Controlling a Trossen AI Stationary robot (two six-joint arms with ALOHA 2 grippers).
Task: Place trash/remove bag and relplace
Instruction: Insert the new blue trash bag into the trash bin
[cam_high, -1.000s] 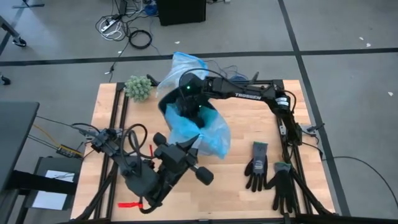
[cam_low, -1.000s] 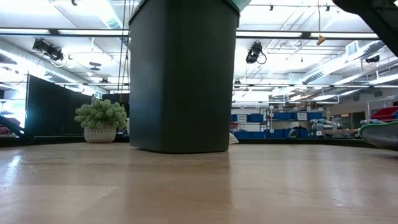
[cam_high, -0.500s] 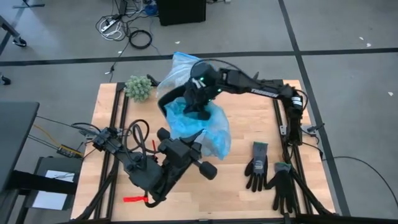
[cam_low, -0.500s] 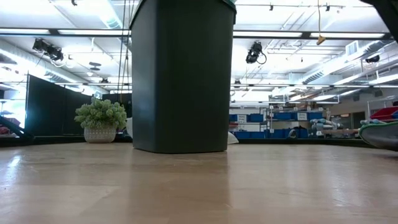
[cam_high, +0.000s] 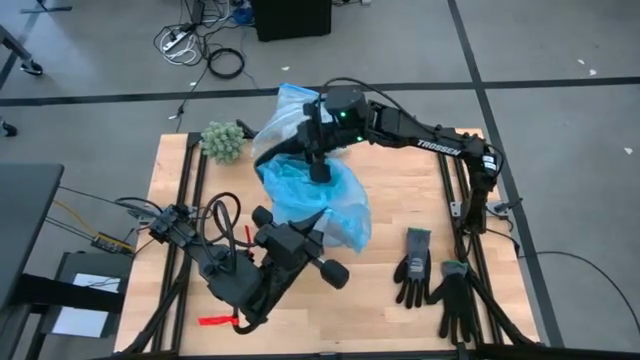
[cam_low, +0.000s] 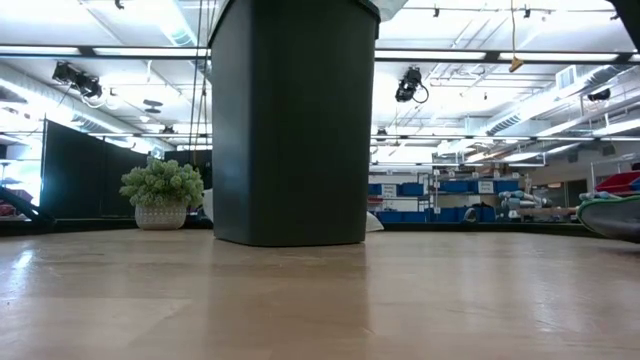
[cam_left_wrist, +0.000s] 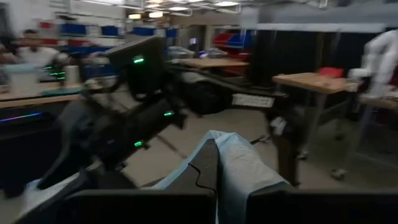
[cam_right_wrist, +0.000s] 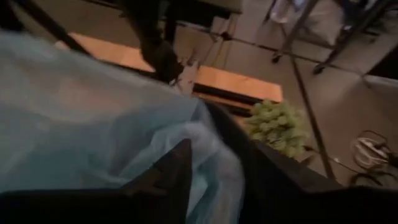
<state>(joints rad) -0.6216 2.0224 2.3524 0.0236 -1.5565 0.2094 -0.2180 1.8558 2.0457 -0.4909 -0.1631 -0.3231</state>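
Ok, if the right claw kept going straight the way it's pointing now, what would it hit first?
Most likely the light-blue plastic bag: the right claw points down onto it over the bin. Depth is unclear.

- A large robotics lab or industrial workshop hall, not a home.
- Low view: a high open ceiling with strip lights and hanging cameras or lamps.
- Far back, shelving with blue storage bins.
- High view: a wooden counter on a black metal frame, standing on a grey concrete floor marked with dark tape lines.
- Loose cables lie on that floor.
- Left wrist view: more workbenches, and a person seated far off.
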